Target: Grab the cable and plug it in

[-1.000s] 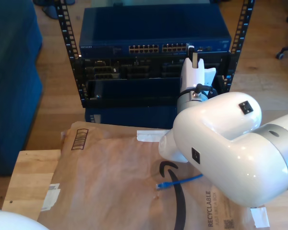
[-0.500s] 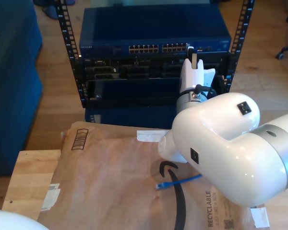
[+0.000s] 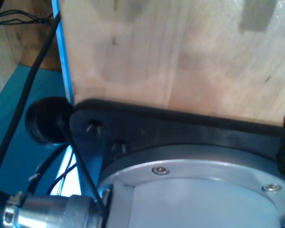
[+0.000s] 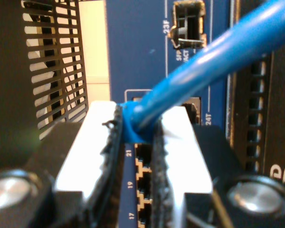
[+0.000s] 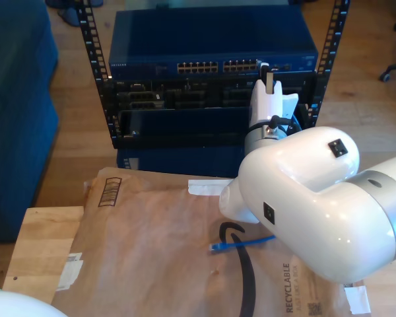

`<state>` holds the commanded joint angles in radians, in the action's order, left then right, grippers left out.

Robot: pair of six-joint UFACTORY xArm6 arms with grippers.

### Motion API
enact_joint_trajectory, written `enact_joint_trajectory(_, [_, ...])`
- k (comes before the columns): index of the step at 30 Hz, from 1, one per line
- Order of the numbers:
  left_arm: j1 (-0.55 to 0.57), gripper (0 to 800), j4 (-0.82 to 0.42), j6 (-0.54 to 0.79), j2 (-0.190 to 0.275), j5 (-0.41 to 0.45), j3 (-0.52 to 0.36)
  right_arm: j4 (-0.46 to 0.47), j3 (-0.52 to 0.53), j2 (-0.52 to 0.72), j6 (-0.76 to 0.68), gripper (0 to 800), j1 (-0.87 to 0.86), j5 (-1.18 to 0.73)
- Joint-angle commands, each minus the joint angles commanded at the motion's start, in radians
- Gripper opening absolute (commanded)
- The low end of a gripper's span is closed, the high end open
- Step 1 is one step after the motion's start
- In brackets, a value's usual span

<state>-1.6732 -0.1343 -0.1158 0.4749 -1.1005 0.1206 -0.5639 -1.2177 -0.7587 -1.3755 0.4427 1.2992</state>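
Observation:
The blue cable [image 4: 218,57] is pinched between the white pads [image 4: 97,137] of my second gripper [image 4: 135,124], which is shut on it just behind the plug. The plug end sits against the port row [image 4: 143,166] of the blue switch, close to the label 24T; whether it is seated I cannot tell. In the exterior view my second gripper [image 5: 268,74] is at the exterior view's right end of the switch [image 5: 185,46]. The cable's other end [image 5: 218,247] lies loose on the brown paper.
A brown paper mailer [image 5: 152,244] covers the wooden table [image 5: 43,244]. A thick black printed logo curls on it near the big white arm [image 5: 310,198]. The rack holds black units [image 5: 171,99]. The first wrist view looks at a wooden board [image 3: 180,52] and a black plate [image 3: 180,133].
The loose cable end on the paper has slid a little up and toward the exterior view's left. My second gripper nudged slightly toward the switch's right end.

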Motion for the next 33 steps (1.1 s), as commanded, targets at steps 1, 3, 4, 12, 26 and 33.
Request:
enact_joint_trajectory(1, [0.000,800,0.000,0.000,0.000,0.000,0.002,0.000,0.000,0.000,-0.002,0,0.000,0.000])
enact_joint_trajectory(3, [0.000,800,0.000,0.000,0.000,0.000,0.002,0.000,0.000,0.000,-0.002,0,0.000,0.000])
enact_joint_trajectory(4, [0.000,800,0.000,0.000,0.000,0.000,0.002,0.000,-0.002,0.000,-0.002,0,-0.003,0.000])
enact_joint_trajectory(12, [0.000,800,0.000,0.000,0.000,0.000,0.002,0.000,-0.002,0.000,-0.002,0,-0.005,0.002])
enact_joint_trajectory(26, [0.000,800,0.000,0.000,0.000,0.000,0.002,-0.003,-0.017,-0.015,0.000,0,-0.002,0.003])
enact_joint_trajectory(33, [0.000,800,0.000,0.000,0.000,0.000,0.002,-0.005,-0.032,-0.021,0.002,0,0.002,0.003])
